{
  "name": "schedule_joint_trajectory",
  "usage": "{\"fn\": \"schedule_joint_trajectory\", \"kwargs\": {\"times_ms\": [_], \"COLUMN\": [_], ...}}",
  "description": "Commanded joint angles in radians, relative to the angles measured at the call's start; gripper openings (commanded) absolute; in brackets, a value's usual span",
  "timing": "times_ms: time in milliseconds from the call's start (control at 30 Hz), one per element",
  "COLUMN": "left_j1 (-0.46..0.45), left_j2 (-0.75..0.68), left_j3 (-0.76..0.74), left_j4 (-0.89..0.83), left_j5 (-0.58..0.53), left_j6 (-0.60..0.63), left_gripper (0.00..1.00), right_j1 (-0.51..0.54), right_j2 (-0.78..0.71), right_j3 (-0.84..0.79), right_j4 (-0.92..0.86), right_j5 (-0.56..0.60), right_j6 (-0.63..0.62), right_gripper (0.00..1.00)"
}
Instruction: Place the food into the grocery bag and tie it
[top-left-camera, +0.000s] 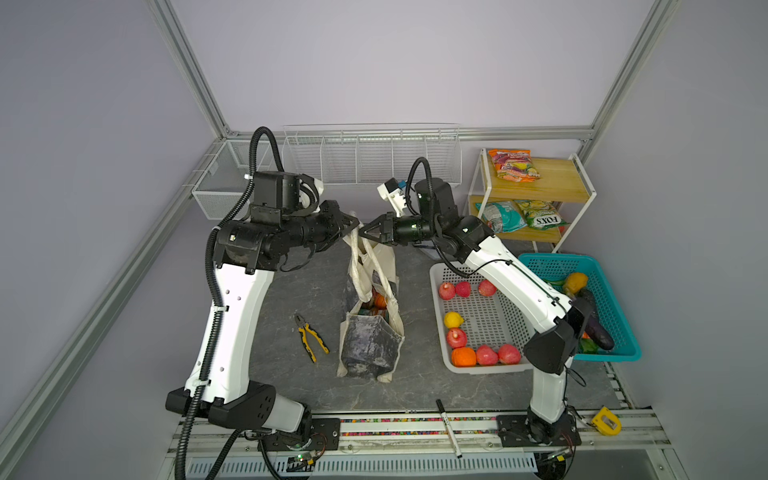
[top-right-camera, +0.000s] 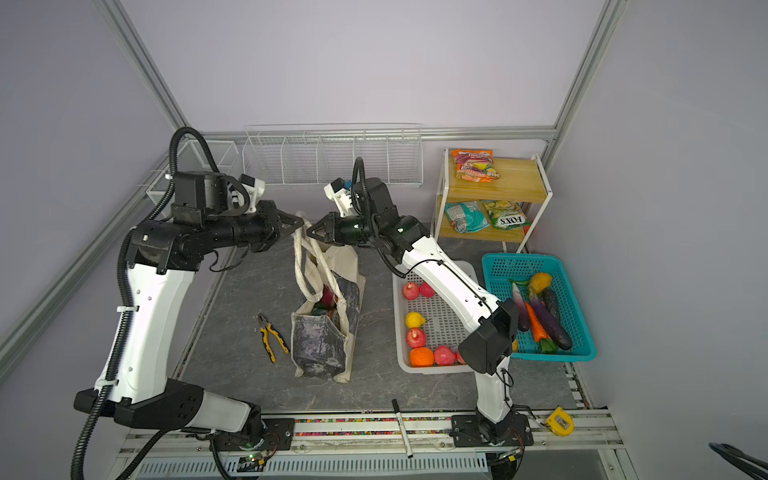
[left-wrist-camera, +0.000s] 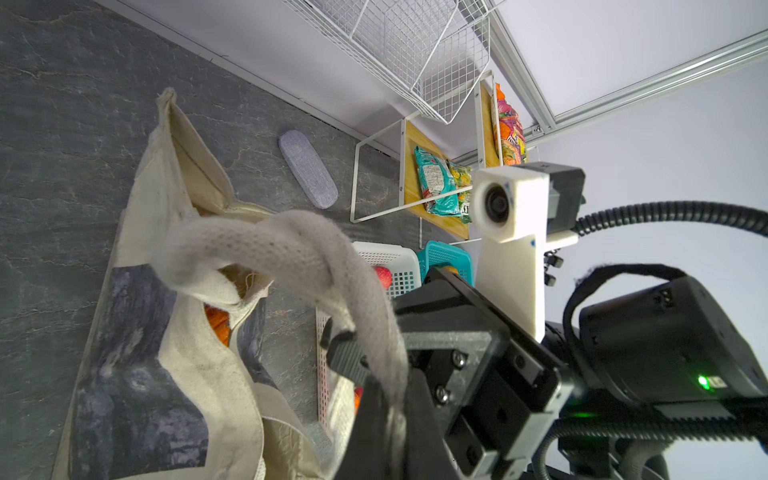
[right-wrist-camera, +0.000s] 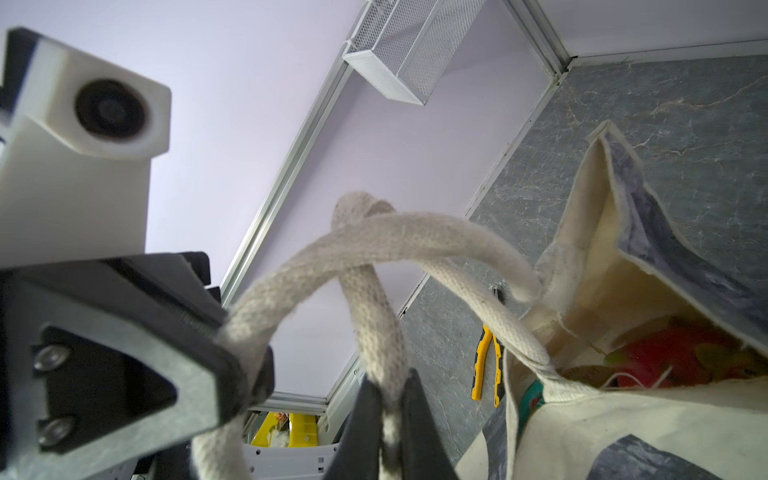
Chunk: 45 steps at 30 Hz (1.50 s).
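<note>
Pliers (top-left-camera: 311, 337) flat on the surface (top-left-camera: 291, 291), well below the left pincer (top-left-camera: 354, 221); grey case (left-wrist-camera: 307, 168) beyond the right pincer (top-left-camera: 363, 232).

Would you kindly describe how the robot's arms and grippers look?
The left arm and right arm have white shells, black joints and ribbed black hoses. The left gripper and right gripper are black, tapering to points, each with a white camera block.

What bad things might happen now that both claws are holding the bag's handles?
The cream rope handles look only loosely crossed, so they may slip apart if the left gripper or right gripper lets go. Pulling hard might tip the floppy cream canvas bag and spill the toy fruit inside.
</note>
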Motion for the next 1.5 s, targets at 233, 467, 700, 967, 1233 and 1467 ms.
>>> {"fn": "schedule_joint_trajectory", "kwargs": {"times_ms": [233, 467, 700, 967, 1233, 1467], "left_j1": [-0.007, -0.006, 0.003, 0.082, 0.082, 0.085], "left_j2": [-0.047, -0.061, -0.203, -0.345, -0.269, -0.209], "left_j3": [-0.054, -0.058, -0.258, -0.55, -0.576, -0.593], "left_j4": [0.046, 0.069, 0.208, 0.571, 0.769, 0.821], "left_j5": [0.049, 0.0, -0.191, -0.225, -0.18, -0.151], "left_j6": [-0.029, -0.044, -0.211, -0.504, -0.583, -0.613], "left_gripper": [0.26, 0.52, 0.63, 0.6, 0.64, 0.62], "right_j1": [-0.02, -0.008, -0.008, -0.007, -0.005, -0.004], "right_j2": [0.059, 0.056, 0.043, 0.032, 0.011, -0.012], "right_j3": [0.077, 0.072, 0.056, 0.045, 0.031, 0.009], "right_j4": [0.116, 0.113, 0.123, 0.125, 0.11, 0.102], "right_j5": [-0.005, -0.017, -0.013, -0.015, -0.017, -0.009], "right_j6": [0.064, 0.066, 0.066, 0.066, 0.051, 0.042], "right_gripper": [0.07, 0.07, 0.07, 0.07, 0.07, 0.07]}}
